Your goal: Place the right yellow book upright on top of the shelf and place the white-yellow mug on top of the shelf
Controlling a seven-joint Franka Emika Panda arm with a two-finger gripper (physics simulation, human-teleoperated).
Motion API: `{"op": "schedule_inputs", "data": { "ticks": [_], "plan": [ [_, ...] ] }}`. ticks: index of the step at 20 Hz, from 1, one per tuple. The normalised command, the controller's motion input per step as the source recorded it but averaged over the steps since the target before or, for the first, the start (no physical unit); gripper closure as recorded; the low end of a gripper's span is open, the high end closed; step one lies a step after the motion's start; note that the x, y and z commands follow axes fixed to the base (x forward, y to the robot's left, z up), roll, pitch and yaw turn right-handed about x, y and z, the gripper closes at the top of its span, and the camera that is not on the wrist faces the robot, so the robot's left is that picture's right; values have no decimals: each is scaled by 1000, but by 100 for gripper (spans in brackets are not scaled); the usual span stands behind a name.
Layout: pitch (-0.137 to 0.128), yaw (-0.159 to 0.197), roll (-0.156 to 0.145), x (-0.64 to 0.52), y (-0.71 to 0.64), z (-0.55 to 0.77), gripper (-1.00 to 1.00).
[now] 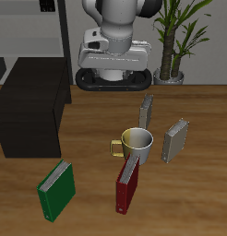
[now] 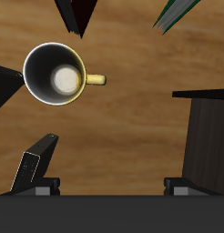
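We see even, soft simulator light from above; no shadows sit beneath the white-yellow mug point(image 1: 137, 141) and books, nor is there glare; both renders look slightly coarse.

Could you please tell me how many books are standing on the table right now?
4. One grey-tan book stands behind the mug, another to its right; a red book stands just before the mug; a green book stands near the table's front, before the black cabinet.

Exterior view: the gripper point(image 1: 113, 81) fingers are hidden beneath the arm's housing, their spacing indeterminable. Wrist view: the shelf point(image 2: 210, 136), red book point(image 2: 78, 13) and green book point(image 2: 179, 11) are cut off at the frame edges.
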Motion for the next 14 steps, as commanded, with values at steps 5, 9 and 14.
{"op": "schedule_inputs", "data": {
  "ticks": [5,9,14],
  "plan": [
    [-36,-35,-14,-31,95,-32,-100],
    [-57,-14,-15,-143,257,-100,-100],
    [-37,-54,19,-269,424,-172,-100]
  ]
}}
